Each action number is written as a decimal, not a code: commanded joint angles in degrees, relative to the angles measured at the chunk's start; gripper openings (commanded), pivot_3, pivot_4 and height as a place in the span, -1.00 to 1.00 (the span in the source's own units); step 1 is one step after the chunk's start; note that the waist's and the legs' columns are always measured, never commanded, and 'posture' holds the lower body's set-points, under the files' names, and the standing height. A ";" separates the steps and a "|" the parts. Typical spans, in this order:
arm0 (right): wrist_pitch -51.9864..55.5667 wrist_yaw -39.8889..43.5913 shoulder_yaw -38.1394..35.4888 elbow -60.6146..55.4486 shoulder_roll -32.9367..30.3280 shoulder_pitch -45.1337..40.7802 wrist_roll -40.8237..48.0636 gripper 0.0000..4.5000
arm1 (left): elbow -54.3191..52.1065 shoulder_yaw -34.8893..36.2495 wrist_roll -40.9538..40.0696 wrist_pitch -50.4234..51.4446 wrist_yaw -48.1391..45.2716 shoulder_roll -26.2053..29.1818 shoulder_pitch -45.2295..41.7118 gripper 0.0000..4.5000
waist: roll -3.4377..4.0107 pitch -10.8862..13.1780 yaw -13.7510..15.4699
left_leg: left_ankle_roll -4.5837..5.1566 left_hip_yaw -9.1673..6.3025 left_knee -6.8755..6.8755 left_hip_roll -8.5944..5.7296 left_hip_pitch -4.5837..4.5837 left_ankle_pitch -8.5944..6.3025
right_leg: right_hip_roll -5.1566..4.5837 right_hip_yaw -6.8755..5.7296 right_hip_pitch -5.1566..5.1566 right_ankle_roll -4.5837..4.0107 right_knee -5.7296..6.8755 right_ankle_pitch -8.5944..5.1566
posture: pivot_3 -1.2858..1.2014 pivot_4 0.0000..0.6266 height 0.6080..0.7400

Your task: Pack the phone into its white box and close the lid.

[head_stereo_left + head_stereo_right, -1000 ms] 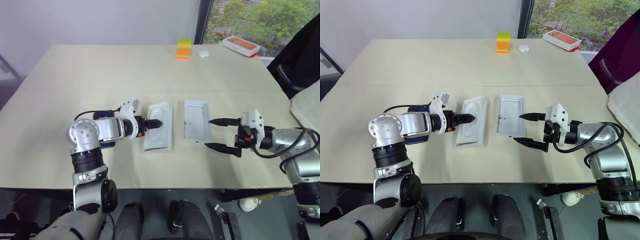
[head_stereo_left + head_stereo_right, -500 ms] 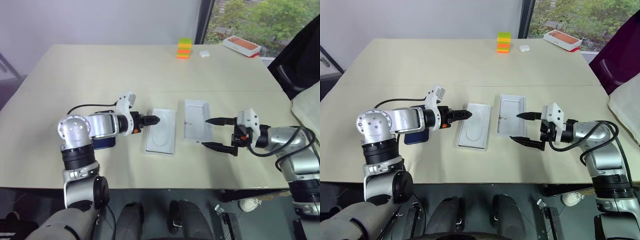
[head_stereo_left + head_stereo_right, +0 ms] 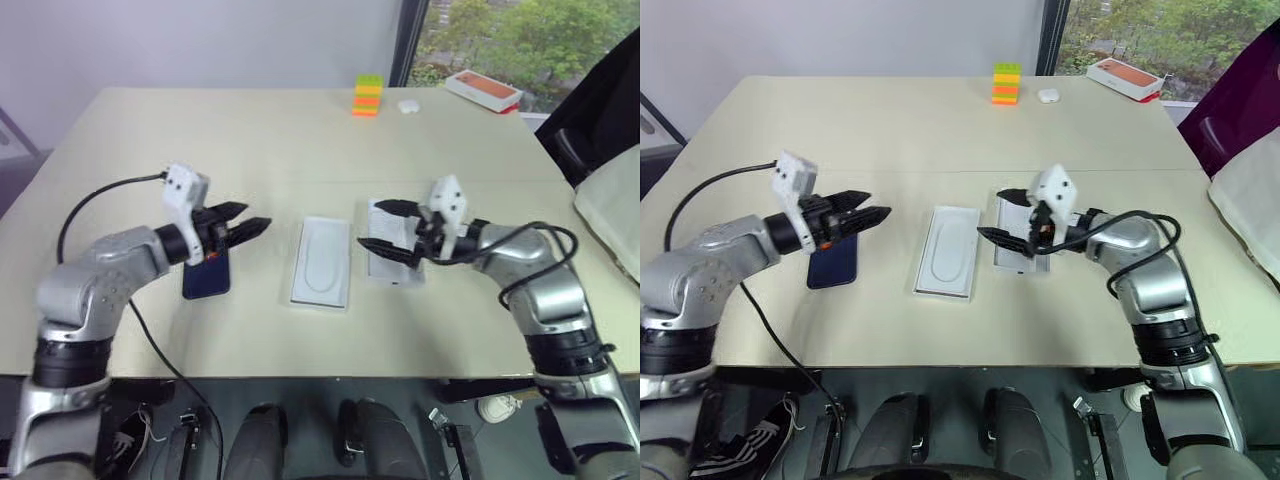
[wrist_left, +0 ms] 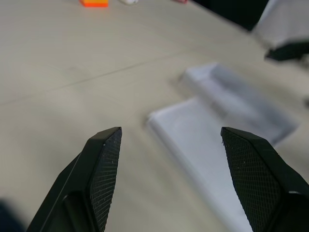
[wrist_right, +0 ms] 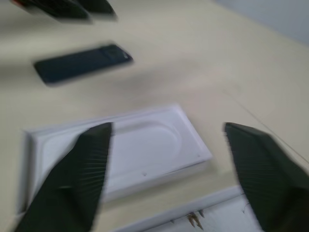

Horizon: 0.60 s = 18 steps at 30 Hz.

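Right gripper (image 3: 388, 227) spread above empty white box (image 3: 392, 265), insert (image 3: 322, 263) beside

Wide beige table (image 3: 300, 140), faint seam line across middle. Plain pale grey wall (image 3: 200, 40) behind far edge. Window (image 3: 520, 40) past far right corner, dark frame (image 3: 405, 40), green trees outside, daylight entering. Dark floor (image 3: 940, 420) below near edge. Dark chair back (image 3: 600, 110) beside right edge.

I see my left gripper (image 4: 169, 140) spread wide above the table (image 4: 58, 63), a white insert (image 4: 203, 145) lying beyond the fingertips (image 4: 107, 145).
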 commanded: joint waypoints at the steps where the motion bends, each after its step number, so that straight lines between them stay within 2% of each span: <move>1: -1.31 -3.22 2.67 -0.32 2.50 -1.78 -3.51 -0.25 | 0.16 0.67 1.71 -7.47 -4.93 -0.88 1.06 0.55 | 0.00 0.00 0.00 | 0.01 0.00 0.00 -0.04 -0.05 -0.01 | -0.05 0.00 -0.03 0.00 -0.01 0.00 | 0.03 -0.52 1.00; 4: -2.83 -4.64 6.28 0.37 4.27 -2.19 -7.51 -0.90 | 0.36 3.09 -1.36 -7.34 -6.93 -2.47 2.68 0.55 | -0.01 0.00 -0.28 | 0.05 0.07 0.02 -0.06 -0.14 -0.02 | -0.10 0.05 -0.12 0.03 -0.01 0.01 | 0.03 -0.52 1.00; 5: -3.98 -5.01 7.44 0.95 4.53 -2.43 -9.12 -0.98 | 0.21 4.04 -2.86 -6.40 -7.29 -2.88 2.94 0.55 | -0.01 0.00 -0.30 | 0.06 0.07 0.02 -0.05 -0.14 -0.02 | -0.09 0.05 -0.14 0.03 0.01 0.01 | 0.03 -0.52 1.00; 12: -6.52 -9.26 10.44 10.88 9.64 -8.70 -15.15 -0.98 | -0.23 6.35 -5.15 -6.50 -10.42 -3.57 5.57 0.55 | -0.01 0.00 -0.71 | 0.07 0.04 0.02 0.20 -0.03 -0.03 | 0.26 0.05 -0.19 0.13 0.16 -0.04 | 0.03 -0.52 1.00; 18: -10.68 -9.11 14.12 17.35 12.80 -11.22 -19.51 -0.98 | -0.55 6.89 -6.06 -4.89 -10.04 -3.99 6.00 0.55 | -0.01 0.00 -0.72 | 0.07 0.03 -0.01 0.30 -0.04 -0.03 | 0.37 0.06 -0.21 -0.07 0.14 0.07 | 0.03 -0.52 1.00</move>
